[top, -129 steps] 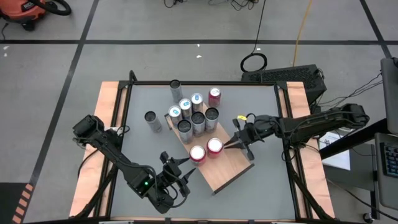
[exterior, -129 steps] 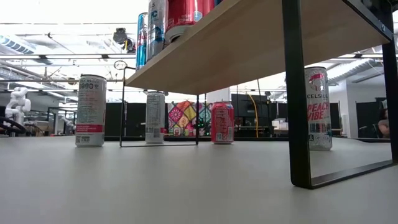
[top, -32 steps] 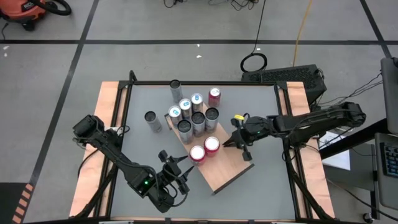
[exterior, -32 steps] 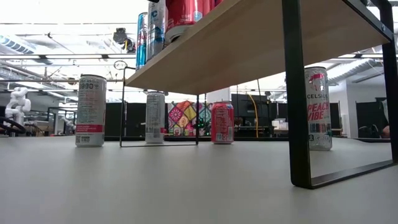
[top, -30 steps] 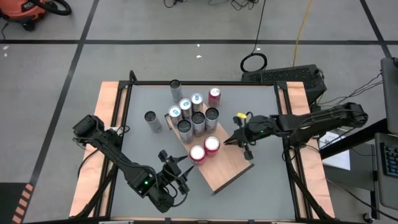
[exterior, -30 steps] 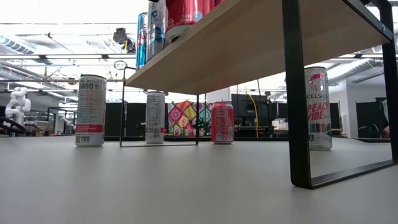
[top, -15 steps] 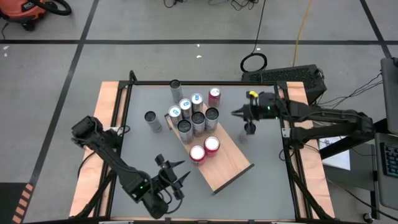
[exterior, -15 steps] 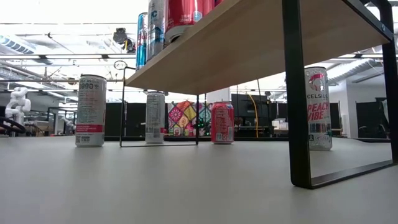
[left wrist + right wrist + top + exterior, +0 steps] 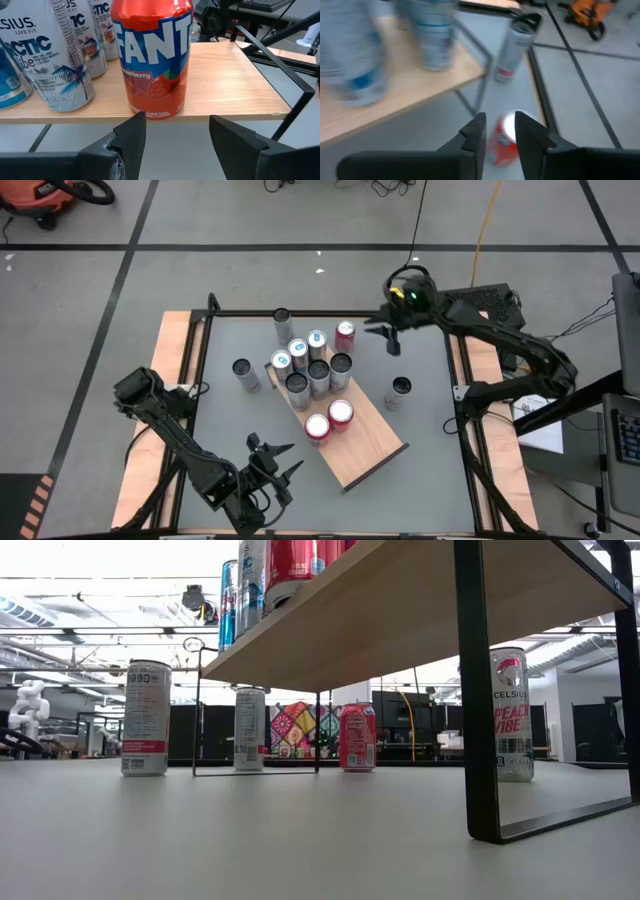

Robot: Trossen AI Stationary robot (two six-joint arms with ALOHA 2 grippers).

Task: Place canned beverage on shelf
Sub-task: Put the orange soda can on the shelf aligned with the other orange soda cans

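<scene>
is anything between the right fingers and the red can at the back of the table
Nothing visible does. The right gripper hovers just beside the red can, fingers slightly apart, with bare table between them. The shelf and its cans stand off to the side.

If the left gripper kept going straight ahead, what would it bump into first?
Probably the red Fanta can standing at the shelf's front edge. The left gripper sits open, pointing at the can's base, though how far off is unclear.

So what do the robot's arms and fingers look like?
Both arms are dark, almost black, made of jointed segments with cables running along them. The right arm has a small green light near its wrist. Each one ends in two dark, chunky, angular fingers: the left gripper and the right gripper.
</scene>
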